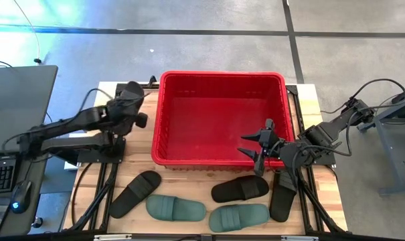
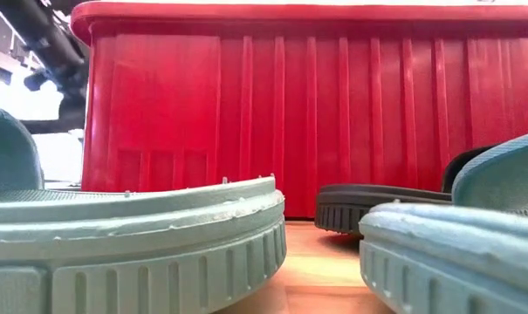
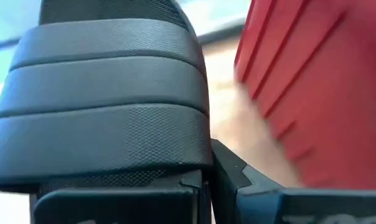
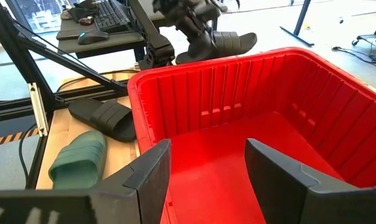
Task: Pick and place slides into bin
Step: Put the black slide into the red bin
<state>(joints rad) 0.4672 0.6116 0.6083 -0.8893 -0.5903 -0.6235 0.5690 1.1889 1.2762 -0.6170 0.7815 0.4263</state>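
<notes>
High view tally: nothing binned, one aloft

Empty so far inside the bin (image 1: 222,75). Clamped in the left gripper (image 1: 130,99) near the far left corner: one black slide (image 3: 107,106). Spread wide and empty above the bin's right side: the right gripper (image 4: 207,163). Waiting on the near surface (image 1: 195,177): five slides (image 1: 240,189).

Plastic, rubber and wood: surfaces at the worktop

The bin (image 1: 222,87), below the right gripper's (image 4: 207,163) spread fingers (image 4: 151,172), is glossy red plastic with smooth ribbed walls. Those fingers are matt dark plastic. The black slide (image 3: 107,99) clamped in the left gripper (image 1: 132,95) has a matt, finely pebbled rubber strap. The sage-green slides (image 2: 133,249) look matt and slightly rough, with ribbed sole edges. The worktop (image 1: 189,179) is pale, smooth wood with a faint sheen.
</notes>
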